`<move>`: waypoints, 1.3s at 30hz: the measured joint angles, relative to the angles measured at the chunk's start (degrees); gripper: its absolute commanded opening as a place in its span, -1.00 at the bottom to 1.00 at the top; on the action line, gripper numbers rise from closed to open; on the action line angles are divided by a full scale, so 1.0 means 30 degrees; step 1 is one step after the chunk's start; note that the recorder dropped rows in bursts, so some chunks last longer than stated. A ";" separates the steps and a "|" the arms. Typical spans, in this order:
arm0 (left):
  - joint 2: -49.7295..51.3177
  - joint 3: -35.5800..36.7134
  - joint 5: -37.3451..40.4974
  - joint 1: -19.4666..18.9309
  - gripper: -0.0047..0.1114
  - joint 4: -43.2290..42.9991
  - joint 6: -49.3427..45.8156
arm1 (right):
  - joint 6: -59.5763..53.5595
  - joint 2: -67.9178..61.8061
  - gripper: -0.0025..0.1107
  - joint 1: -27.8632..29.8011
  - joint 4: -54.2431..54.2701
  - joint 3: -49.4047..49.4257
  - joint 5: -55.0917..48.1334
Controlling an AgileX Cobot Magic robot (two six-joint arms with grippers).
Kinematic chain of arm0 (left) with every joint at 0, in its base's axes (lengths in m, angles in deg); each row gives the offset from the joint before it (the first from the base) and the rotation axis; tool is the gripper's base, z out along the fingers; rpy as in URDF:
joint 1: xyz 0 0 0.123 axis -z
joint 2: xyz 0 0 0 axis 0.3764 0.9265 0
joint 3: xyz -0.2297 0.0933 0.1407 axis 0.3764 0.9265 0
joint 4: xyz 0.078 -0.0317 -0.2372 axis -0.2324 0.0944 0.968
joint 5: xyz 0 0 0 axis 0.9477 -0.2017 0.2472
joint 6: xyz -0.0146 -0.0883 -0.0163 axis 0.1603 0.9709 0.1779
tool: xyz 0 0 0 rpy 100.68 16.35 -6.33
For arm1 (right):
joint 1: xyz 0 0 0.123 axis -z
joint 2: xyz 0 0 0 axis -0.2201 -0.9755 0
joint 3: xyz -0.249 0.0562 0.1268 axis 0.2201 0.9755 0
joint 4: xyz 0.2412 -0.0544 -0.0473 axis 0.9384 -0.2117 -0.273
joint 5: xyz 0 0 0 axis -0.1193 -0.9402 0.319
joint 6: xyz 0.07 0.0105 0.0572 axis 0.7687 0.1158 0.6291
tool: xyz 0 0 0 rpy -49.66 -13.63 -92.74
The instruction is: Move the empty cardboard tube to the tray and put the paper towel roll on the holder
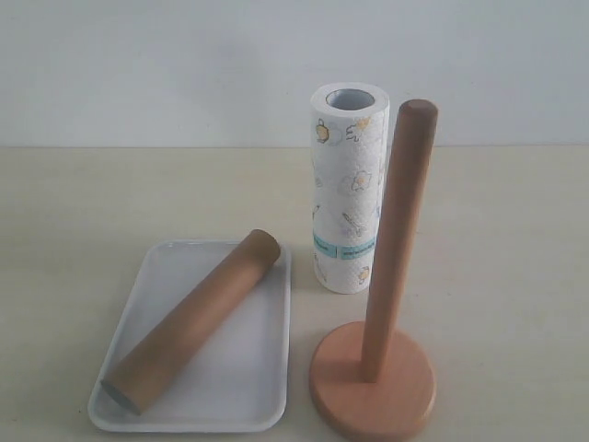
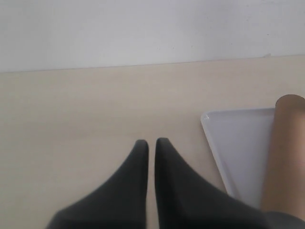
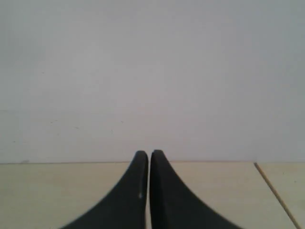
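The left gripper (image 2: 151, 141), jaws closed and empty, points over the table (image 2: 86, 109) beside the tray (image 2: 238, 143) with the cardboard tube (image 2: 286, 152). The right gripper (image 3: 149, 153), also closed, faces the wall (image 3: 152, 71).

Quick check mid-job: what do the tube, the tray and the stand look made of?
Tube: matte brown cardboard, judging by its hollow end and dull surface. Tray: smooth white, faintly glossy, likely plastic, possibly ceramic. Stand: light wood by its look, smooth satin finish; even tan tone, soft sheen on the base.
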 measured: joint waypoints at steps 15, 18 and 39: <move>0.0000 0.0000 0.0000 0.0000 -0.84 0.0000 0.0000 | 0.0102 -0.7265 -0.96 0.0000 -0.0257 -0.0166 -0.0405; 0.0000 0.0000 0.0000 0.0000 -0.84 0.0000 0.0000 | -0.0577 -0.8952 -0.96 -0.0179 -0.1290 -0.0166 -0.1257; 0.0000 0.0000 0.0000 0.0000 -0.84 0.0000 0.0000 | 1.7875 -0.8857 -0.96 -0.1271 -1.4549 -0.1540 0.5673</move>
